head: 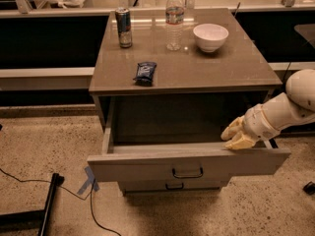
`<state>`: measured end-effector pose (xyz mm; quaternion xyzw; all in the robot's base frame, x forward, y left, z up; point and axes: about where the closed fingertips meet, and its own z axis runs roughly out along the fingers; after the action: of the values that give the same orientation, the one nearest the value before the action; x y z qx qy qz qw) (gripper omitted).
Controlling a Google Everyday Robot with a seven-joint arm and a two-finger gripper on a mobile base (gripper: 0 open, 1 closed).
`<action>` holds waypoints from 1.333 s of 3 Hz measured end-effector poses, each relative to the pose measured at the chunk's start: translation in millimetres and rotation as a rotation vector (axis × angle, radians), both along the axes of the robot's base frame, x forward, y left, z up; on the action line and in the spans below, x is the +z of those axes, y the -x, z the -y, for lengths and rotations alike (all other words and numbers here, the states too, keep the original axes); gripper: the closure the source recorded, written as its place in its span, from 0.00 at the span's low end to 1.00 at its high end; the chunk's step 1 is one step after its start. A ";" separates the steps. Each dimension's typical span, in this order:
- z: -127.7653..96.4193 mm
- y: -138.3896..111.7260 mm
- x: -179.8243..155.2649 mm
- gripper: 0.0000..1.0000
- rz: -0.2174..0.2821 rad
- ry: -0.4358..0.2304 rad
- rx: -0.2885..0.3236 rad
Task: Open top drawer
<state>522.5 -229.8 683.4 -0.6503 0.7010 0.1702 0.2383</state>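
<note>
The top drawer point(147, 166) of the grey-beige cabinet stands pulled well out. Its flat front panel carries a small dark loop handle point(187, 173) at the centre. Its inside looks dark and empty. My gripper point(235, 137) comes in from the right on a white arm and rests on the top edge of the drawer front near its right end. A shorter drawer front point(172, 186) with a like handle shows just below, shut.
On the cabinet top point(231, 63) stand a can point(123, 27), a water bottle point(174, 19), a white bowl point(210, 37) and a dark snack packet point(145, 73). A black stand leg point(47, 205), cables and blue tape point(88, 179) lie on the floor at left.
</note>
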 end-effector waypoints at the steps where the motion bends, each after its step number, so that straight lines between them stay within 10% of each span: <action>1: 8.8 -6.7 17.4 0.59 0.029 -0.056 -0.051; 4: 51.0 -8.2 89.2 0.37 0.162 -0.211 -0.199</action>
<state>530.6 -280.8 772.6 -0.5608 0.7187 0.1655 0.3764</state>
